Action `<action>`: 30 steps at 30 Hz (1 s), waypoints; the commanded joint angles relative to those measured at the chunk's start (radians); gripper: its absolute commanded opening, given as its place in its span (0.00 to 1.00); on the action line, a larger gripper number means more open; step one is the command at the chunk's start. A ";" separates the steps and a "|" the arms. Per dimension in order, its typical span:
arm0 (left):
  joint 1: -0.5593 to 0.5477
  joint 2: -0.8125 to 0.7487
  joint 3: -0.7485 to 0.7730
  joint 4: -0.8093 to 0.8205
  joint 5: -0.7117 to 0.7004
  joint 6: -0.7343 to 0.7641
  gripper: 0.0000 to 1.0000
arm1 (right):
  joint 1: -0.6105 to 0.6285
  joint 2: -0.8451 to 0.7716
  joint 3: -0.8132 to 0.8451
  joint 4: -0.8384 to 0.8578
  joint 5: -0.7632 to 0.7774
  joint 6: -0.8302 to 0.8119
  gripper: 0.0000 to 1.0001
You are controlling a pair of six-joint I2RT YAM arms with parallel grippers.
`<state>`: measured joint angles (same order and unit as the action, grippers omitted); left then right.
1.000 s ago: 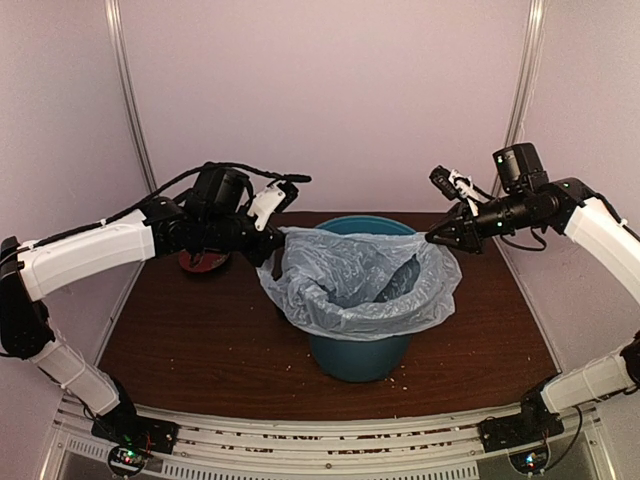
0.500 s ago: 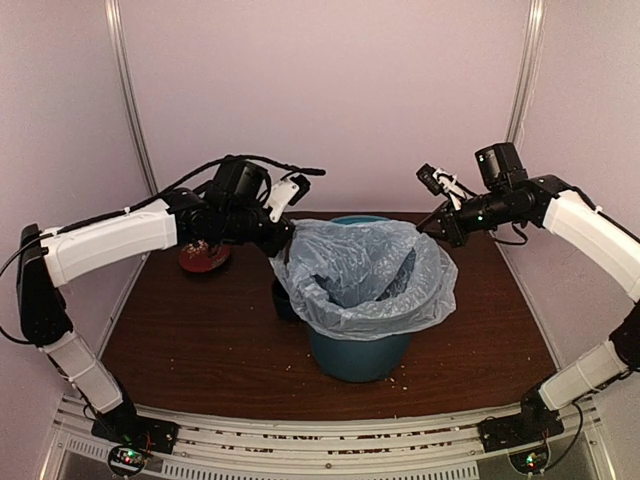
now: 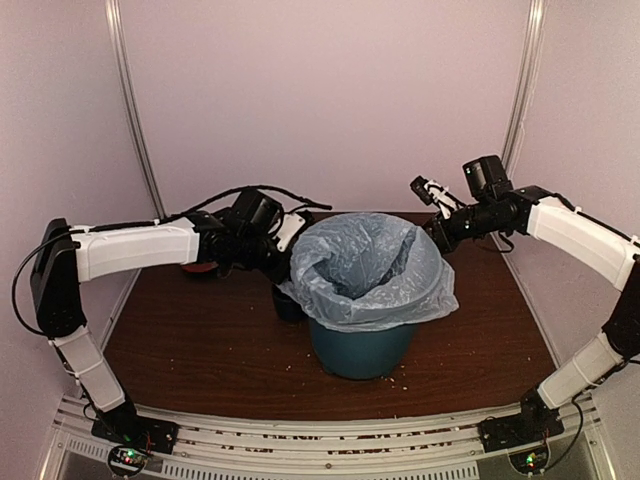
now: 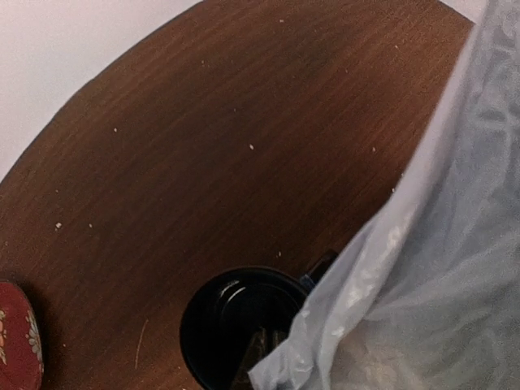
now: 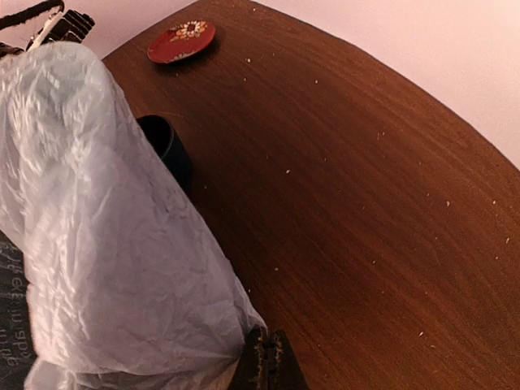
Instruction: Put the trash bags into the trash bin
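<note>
Arms: two on my screen, both white, both reaching in over the one brown table [image 3: 200, 350].
Plate: one, red with a pale flower pattern, at the far left of the table [image 5: 181, 41]; from above the left arm covers most of it.
Left gripper: one [image 3: 288, 252], at the left edge of the bag mouth. Its own camera shows me the fingertips; the plastic rises to them and I take them as clamped on that edge.
Mug: one, small and dark [image 4: 240, 325], standing on the table just left of the bin and partly under the hanging plastic.
Trash bag: one [image 3: 365, 270], pale blue-grey and crinkled. It sits in the bin with its mouth open, the rim turned out over the bin's edge at the front, the sides lifted toward the two grippers.
Trash bin: one [image 3: 360, 350], teal and round, at the middle of the table; only its lower wall shows below the bag.
Right gripper: one [image 5: 266, 353], fingertips pressed together with the bag's right edge pinched between them.
Crumbs: pale specks [image 5: 287, 171] scattered over the wood, too many for me to count.
Writing: some pale lettering [image 5: 12, 325] on a dark surface at the left edge of the right wrist view, behind the plastic; I cannot read it. I see no brand mark on the bin, mug or plate.
</note>
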<state>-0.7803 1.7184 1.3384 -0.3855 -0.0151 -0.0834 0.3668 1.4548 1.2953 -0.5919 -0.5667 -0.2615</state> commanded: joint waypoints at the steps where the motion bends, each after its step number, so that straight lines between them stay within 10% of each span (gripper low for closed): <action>1: 0.007 -0.035 -0.058 0.044 0.030 -0.049 0.00 | -0.009 -0.015 -0.067 0.028 0.028 0.008 0.00; 11: 0.007 -0.142 -0.137 0.077 0.039 -0.127 0.00 | -0.044 -0.089 -0.129 0.037 0.012 0.017 0.00; 18: 0.007 -0.280 -0.187 0.032 0.036 -0.135 0.53 | -0.168 -0.161 -0.034 -0.117 -0.034 0.001 0.38; 30: 0.042 -0.484 -0.359 0.109 -0.002 -0.214 0.60 | -0.234 -0.351 -0.192 -0.272 -0.124 -0.176 0.53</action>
<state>-0.7692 1.2293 1.0477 -0.3618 0.0006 -0.2371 0.1368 1.1210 1.1759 -0.7738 -0.6193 -0.3340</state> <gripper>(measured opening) 0.604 0.510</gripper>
